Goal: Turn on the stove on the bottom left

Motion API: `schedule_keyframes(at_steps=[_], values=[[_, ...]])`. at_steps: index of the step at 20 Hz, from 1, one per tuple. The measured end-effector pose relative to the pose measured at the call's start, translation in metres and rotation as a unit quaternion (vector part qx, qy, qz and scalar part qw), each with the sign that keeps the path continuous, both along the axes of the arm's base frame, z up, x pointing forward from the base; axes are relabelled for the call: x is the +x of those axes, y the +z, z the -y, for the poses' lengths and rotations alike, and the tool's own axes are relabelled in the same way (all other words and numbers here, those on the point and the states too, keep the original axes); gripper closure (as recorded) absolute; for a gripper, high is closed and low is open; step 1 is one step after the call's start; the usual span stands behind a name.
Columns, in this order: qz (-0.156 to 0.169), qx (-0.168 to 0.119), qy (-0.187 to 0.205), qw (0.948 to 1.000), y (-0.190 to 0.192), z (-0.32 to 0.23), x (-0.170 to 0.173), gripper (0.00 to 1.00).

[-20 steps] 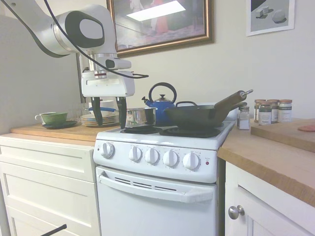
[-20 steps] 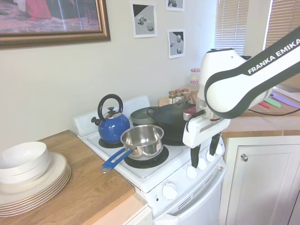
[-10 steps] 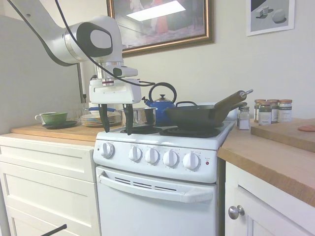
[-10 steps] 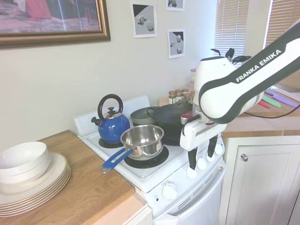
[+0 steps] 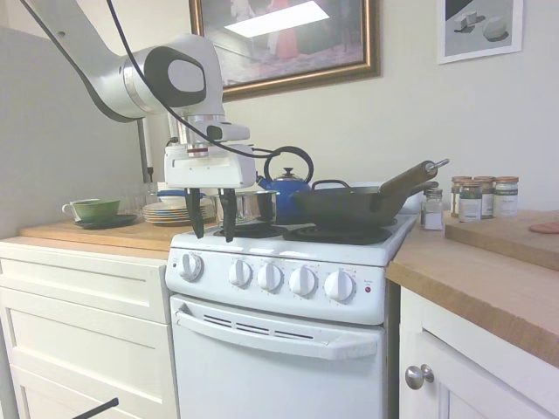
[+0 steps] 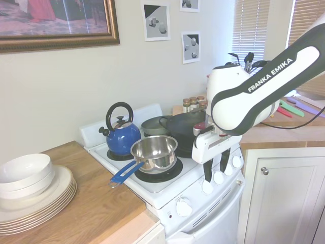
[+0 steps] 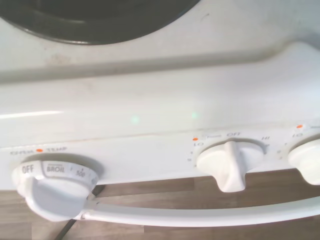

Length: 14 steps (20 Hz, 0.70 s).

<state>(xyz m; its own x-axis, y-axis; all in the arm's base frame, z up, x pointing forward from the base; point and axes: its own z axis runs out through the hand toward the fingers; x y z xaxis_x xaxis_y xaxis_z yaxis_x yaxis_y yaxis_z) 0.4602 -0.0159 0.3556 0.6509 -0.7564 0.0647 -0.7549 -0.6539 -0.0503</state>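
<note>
First exterior view: your gripper [image 5: 212, 225] hangs fingers apart — empty — above the stove [image 5: 279, 301] front edge, near its left knobs [image 5: 240, 272], touching none.

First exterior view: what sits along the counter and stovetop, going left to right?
Green cup → stack of plates → gripper → blue kettle → black wok → spice jars.
</note>
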Motion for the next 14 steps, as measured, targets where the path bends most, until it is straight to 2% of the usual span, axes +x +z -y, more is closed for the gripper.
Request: schedule_keyframes(at_steps=[14], values=[[0.001,-0.002,-0.005,1.0,-0.017,0.01,0.005,1.0]])
